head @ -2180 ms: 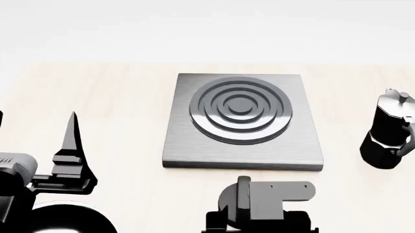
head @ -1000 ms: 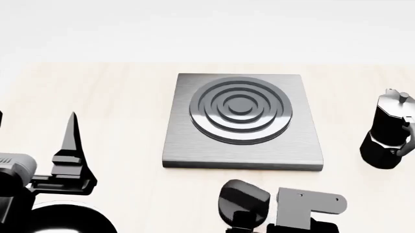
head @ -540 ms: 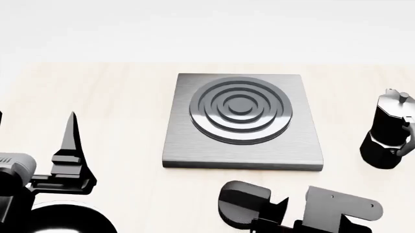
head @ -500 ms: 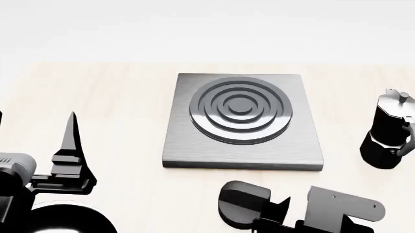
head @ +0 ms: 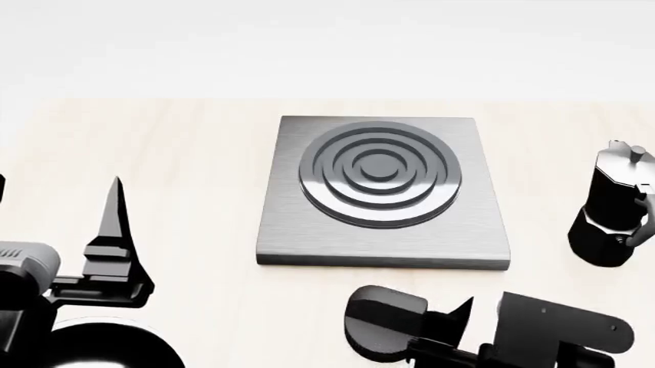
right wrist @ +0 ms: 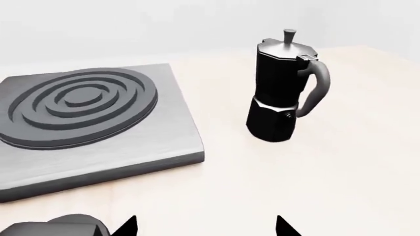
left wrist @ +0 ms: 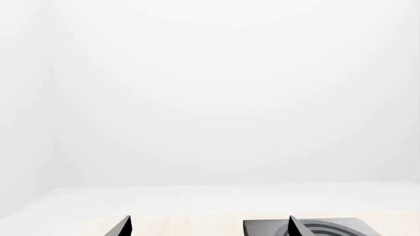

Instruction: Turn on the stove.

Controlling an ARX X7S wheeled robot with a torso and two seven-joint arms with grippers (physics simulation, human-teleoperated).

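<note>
The stove (head: 384,222) is a flat grey slab with a ringed burner (head: 379,172), lying mid-table. Its black round knob (head: 381,331) sits on the table in front of the slab, uncovered. My right gripper (right wrist: 206,228) is open and empty, just right of the knob (right wrist: 52,227); one fingertip (head: 461,310) shows beside it in the head view. The right wrist view also shows the stove (right wrist: 131,142). My left gripper (left wrist: 206,230) is open over bare table, left of the stove (left wrist: 262,227), with one finger (head: 113,222) pointing away from me.
A black moka pot (head: 612,211) stands right of the stove, also in the right wrist view as the moka pot (right wrist: 282,93). A black frying pan (head: 103,349) lies at the near left under my left arm. The light wooden table (head: 184,153) ends at a white wall.
My right gripper has slid to the right off the knob, which now shows in full. The left arm, stove and moka pot have not moved.
</note>
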